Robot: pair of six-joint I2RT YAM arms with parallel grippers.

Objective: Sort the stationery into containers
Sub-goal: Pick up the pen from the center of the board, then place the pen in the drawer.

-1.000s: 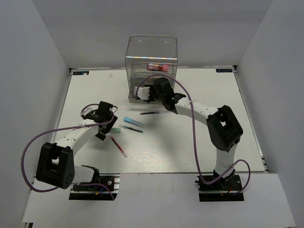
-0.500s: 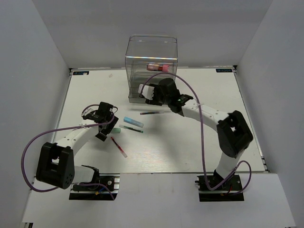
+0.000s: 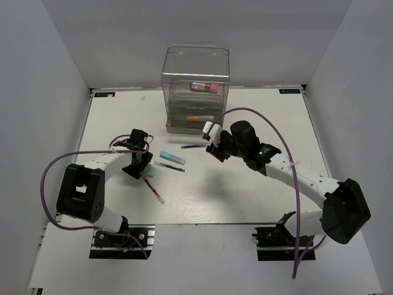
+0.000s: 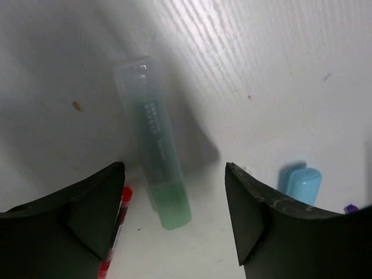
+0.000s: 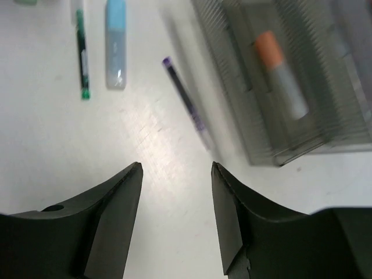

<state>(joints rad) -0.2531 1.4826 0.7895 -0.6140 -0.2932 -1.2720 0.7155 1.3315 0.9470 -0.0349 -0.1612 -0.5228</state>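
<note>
The clear drawer box [image 3: 195, 77] stands at the back centre. The pink tube [image 3: 204, 86] lies in an upper drawer and the orange-grey marker [image 3: 196, 118] in a lower one. My left gripper [image 3: 142, 166] is open, low over the pale green marker [image 4: 154, 139], whose end lies between the fingers. The red-white pen [image 4: 116, 232] lies by the left finger and the light blue marker [image 4: 299, 181] by the right. My right gripper [image 3: 212, 144] is open and empty, in front of the box. Its view shows the purple thin pen [image 5: 186, 102], the light blue marker [image 5: 115, 43], a green thin pen [image 5: 82, 52] and the orange-grey marker [image 5: 280, 75].
The light blue marker [image 3: 172, 158], green pen [image 3: 170, 166], purple pen [image 3: 195, 146] and red-white pen [image 3: 154, 190] lie on the white table between the arms. White walls close in the table on three sides.
My right gripper has drawn back from the box front toward the near right; the orange-grey marker now shows in the lower drawer. My left gripper has shifted slightly over the pale green marker.
</note>
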